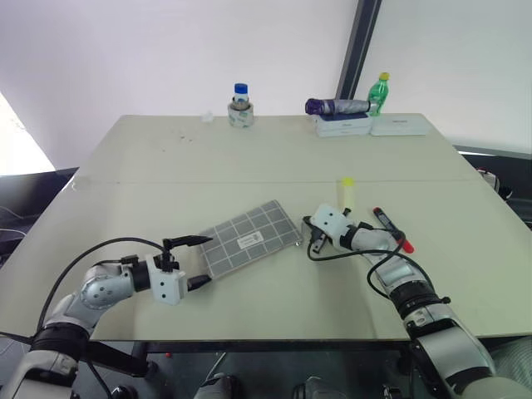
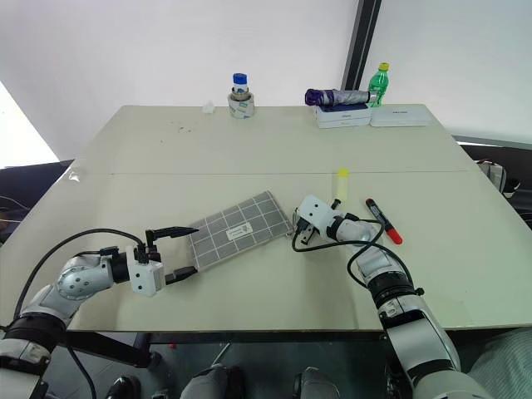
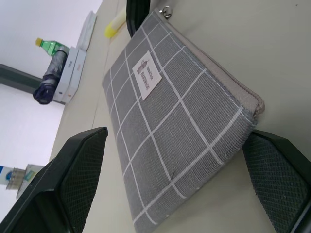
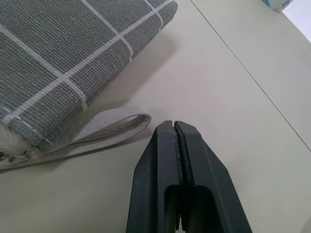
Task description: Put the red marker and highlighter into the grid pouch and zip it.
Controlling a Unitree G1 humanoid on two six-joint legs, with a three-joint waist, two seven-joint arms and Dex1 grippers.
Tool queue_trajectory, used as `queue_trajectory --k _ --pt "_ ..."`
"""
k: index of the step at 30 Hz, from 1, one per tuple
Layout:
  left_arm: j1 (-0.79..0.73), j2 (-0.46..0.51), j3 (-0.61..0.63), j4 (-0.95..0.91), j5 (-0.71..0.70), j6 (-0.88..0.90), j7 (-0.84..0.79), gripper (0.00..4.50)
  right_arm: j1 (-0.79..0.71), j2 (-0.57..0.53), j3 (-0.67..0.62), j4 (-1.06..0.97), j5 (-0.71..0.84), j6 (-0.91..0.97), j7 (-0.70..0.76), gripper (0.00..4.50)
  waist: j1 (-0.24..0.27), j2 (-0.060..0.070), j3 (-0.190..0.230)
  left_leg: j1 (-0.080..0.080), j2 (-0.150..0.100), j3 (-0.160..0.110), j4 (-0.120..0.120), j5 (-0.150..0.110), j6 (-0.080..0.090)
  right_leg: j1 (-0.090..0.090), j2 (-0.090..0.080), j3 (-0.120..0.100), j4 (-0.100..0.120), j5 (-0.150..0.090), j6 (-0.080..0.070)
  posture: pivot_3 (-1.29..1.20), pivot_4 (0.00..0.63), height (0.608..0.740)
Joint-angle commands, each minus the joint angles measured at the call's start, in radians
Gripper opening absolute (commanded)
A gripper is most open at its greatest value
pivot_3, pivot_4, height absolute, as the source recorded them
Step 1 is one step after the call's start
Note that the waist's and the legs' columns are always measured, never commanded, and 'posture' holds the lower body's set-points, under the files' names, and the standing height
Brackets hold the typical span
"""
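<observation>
Your left hand (image 1: 193,261) gapes around grid pouch (image 1: 249,238) corner | right hand (image 4: 175,127) pinched empty beside its strap (image 4: 104,127) | pouch's long axis runs hand-to-hand

Grid pouch (image 4: 58,63): cut off at frame edge in right wrist view. Label (image 3: 147,75) print too small to read. Zipper pull (image 3: 166,9) partly hidden (dark shape behind, unidentifiable).
</observation>
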Motion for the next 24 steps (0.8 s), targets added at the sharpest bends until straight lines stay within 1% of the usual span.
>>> queue_trajectory --k 1,8,17,20,21,22,23,24 --pt "-0.009 -0.003 -0.042 0.032 0.035 -0.004 0.009 4.50 -0.006 0.005 -0.002 -0.031 0.007 -0.009 0.008 0.05 0.000 0.000 0.000 0.000 0.000 0.000 0.000 0.000 0.000 0.000 0.000 0.000 0.000 0.000 0.000 0.00 0.150 0.740" --pt "-0.021 -0.006 -0.082 0.060 0.051 -0.018 0.022 4.50 0.001 -0.004 -0.007 -0.037 0.008 -0.014 0.015 0.05 0.000 0.001 -0.001 0.000 0.000 0.000 0.000 0.000 0.000 0.000 0.000 0.000 0.000 0.000 0.000 0.00 0.150 0.740" --pt "-0.065 -0.039 -0.123 0.087 0.092 -0.017 0.049 4.50 0.005 0.019 -0.003 -0.060 0.016 -0.005 0.035 0.05 0.003 0.001 -0.001 0.000 0.000 0.000 0.001 0.000 0.000 0.001 0.000 0.000 0.000 0.000 0.000 0.00 0.150 0.740" --pt "-0.066 -0.041 -0.130 0.090 0.089 -0.017 0.049 3.70 0.010 0.020 -0.010 -0.066 0.019 0.000 0.035 0.00 0.002 0.001 -0.001 0.000 0.000 0.000 0.001 0.000 0.000 0.001 0.000 0.000 0.000 0.000 0.000 0.00 0.150 0.740" --pt "-0.065 -0.041 -0.135 0.090 0.088 -0.016 0.047 3.10 0.012 0.019 -0.010 -0.068 0.019 0.001 0.037 0.00 0.002 0.001 -0.001 0.000 0.000 0.000 0.001 0.000 0.000 0.001 0.000 0.000 0.000 0.000 0.000 0.00 0.150 0.740" --pt "-0.064 -0.041 -0.139 0.090 0.088 -0.018 0.049 2.69 0.013 0.017 -0.010 -0.070 0.018 -0.001 0.037 0.00 0.001 0.001 -0.001 0.000 0.000 0.000 0.001 0.000 0.000 0.001 0.000 0.000 0.000 0.000 0.000 0.00 0.150 0.740" --pt "-0.065 -0.040 -0.145 0.091 0.088 -0.017 0.048 2.08 0.013 0.016 -0.011 -0.070 0.018 -0.001 0.038 0.00 0.001 0.001 -0.001 0.000 0.000 0.000 0.001 0.000 0.000 0.001 0.000 0.000 0.001 0.000 0.000 0.00 0.150 0.740" --pt "-0.065 -0.039 -0.149 0.092 0.086 -0.016 0.048 1.62 0.013 0.015 -0.012 -0.070 0.019 -0.001 0.038 0.00 0.002 0.001 -0.001 0.000 0.000 0.000 0.001 0.000 0.000 0.001 0.000 0.000 0.001 0.000 0.000 0.00 0.150 0.740"
